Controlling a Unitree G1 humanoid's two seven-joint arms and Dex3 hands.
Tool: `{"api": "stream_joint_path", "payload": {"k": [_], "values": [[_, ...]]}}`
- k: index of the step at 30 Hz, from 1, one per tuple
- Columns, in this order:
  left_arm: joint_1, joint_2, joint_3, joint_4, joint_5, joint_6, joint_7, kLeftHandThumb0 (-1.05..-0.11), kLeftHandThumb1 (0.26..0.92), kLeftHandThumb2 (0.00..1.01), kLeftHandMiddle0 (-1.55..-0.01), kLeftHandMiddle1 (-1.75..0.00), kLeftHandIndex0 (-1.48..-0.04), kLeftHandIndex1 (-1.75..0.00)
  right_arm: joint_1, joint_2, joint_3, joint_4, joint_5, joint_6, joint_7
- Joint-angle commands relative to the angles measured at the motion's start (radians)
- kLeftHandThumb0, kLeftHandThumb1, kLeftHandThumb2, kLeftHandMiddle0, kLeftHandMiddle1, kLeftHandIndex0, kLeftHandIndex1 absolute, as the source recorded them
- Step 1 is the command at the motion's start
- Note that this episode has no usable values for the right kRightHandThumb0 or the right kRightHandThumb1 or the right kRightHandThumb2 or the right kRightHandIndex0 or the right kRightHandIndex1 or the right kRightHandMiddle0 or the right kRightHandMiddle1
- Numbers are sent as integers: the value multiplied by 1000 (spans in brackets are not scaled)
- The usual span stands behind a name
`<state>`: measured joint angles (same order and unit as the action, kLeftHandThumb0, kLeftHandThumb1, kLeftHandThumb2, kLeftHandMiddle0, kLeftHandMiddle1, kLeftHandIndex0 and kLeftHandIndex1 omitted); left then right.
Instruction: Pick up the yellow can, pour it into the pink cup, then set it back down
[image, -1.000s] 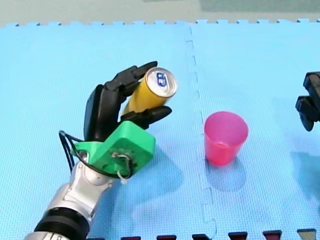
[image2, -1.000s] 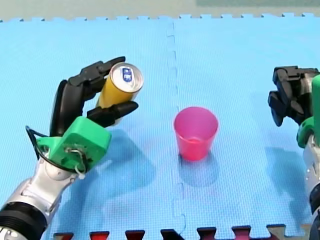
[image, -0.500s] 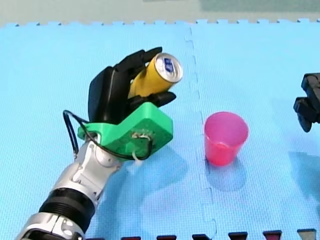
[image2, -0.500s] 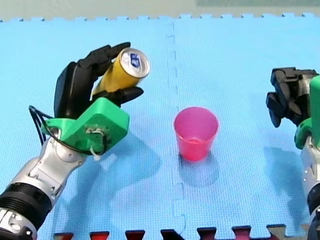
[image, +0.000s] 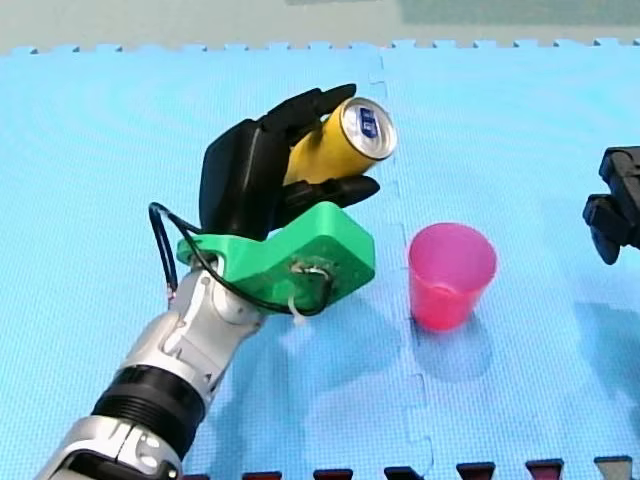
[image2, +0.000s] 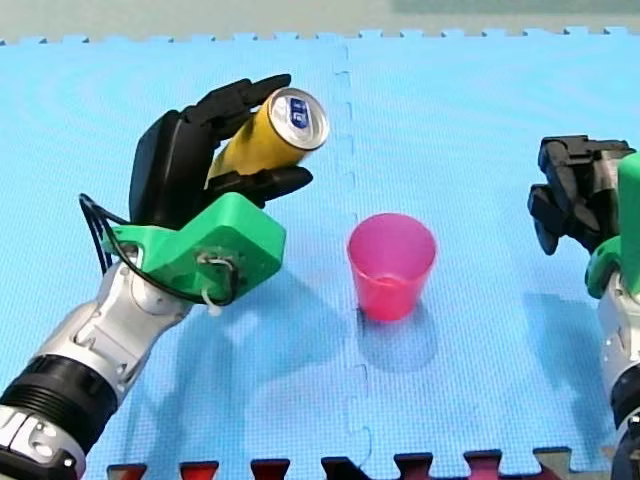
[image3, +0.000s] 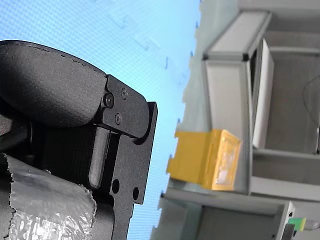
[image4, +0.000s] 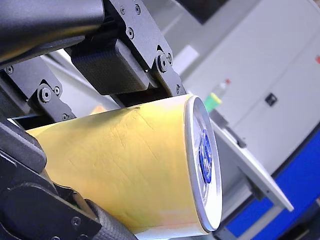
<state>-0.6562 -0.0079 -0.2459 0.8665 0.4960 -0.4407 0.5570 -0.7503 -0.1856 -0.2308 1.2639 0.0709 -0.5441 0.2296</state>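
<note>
One can in hand.

Head views: left hand (image: 255, 180) closes its fingers round the yellow can (image: 335, 150), held above the blue mat (image: 520, 120). The can is tilted, top toward the pink cup (image: 452, 275) but short of it. Right hand (image2: 572, 195), open and empty, sits at the mat's right edge.

Second wrist view: left-hand fingers (image4: 112, 67) clamp the can's side.

Judgement: carry step. Next, bring the top over the rim, then tip further.

L hand (image2: 185, 170) up, gripping yellow can (image2: 262, 135), R hand (image2: 575, 195) open, far right

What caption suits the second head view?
Left hand holds a tilted yellow can near the pink cup on blue foam mat; right hand at right edge.
</note>
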Motion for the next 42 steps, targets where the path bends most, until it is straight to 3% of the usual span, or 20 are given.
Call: {"api": "stream_joint_path", "payload": {"k": [1,7,15,32,42], "values": [[-14,3,-12,-7,10,-12,7,-439,792,0,-1357,0,-1221,0,1,-1,-1,0,0,-6,-4],[-19,-8,-58,-7,50,-49,24,-428,789,0,-1350,0,-1192,0,0,2,1,3,-4,-7,-6],[-30,5,-92,17,95,-77,55,-415,789,1,-1367,-9,-1189,-1,-2,5,0,4,-3,-6,-10],[-78,54,-211,69,279,16,219,-403,794,1,-1372,-7,-1205,-4,-6,0,-2,1,0,4,-11],[-90,60,-254,104,320,46,303,-396,800,2,-1384,-9,-1218,-5,-4,2,0,0,-1,6,-12]]}}
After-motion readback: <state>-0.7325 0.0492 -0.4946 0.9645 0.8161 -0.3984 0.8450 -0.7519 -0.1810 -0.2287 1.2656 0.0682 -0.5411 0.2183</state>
